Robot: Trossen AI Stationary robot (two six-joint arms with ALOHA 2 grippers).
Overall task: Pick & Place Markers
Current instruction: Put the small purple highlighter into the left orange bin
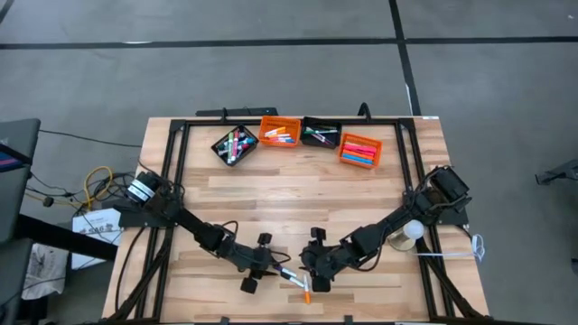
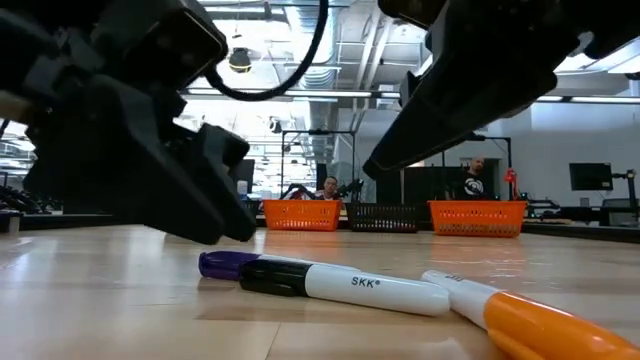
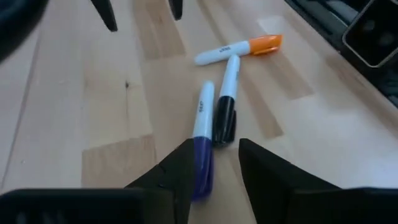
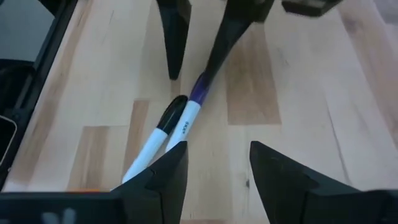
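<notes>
Three markers lie loose on the wooden table near its near edge, between my two grippers. In the left wrist view they are a purple-capped marker (image 3: pixel 202 134), a black-capped marker (image 3: pixel 225 99) and an orange-capped marker (image 3: pixel 239 50). My left gripper (image 3: pixel 214 171) is open, low over the table, with its fingers on either side of the purple cap (image 3: pixel 202 177). My right gripper (image 4: pixel 217 168) is open and faces it from the table's right, short of the markers' white ends. In the high view they show as left gripper (image 1: pixel 269 266), right gripper (image 1: pixel 313 262) and markers (image 1: pixel 289 274). My left gripper has one fingertip (image 4: pixel 214 59) right at the purple-capped marker's cap end (image 4: pixel 200 87), coming in slanting down from the table's left. Whether it touches the cap I cannot tell. The marker lies flat on the table.
Along the far side stand several small bins holding markers: a tilted black bin (image 1: pixel 235 144), an orange bin (image 1: pixel 280 132), a black bin (image 1: pixel 321 134) and an orange bin (image 1: pixel 359 150). A white round object (image 1: pixel 411 231) sits by the right arm. Bare wood lies between bins and grippers.
</notes>
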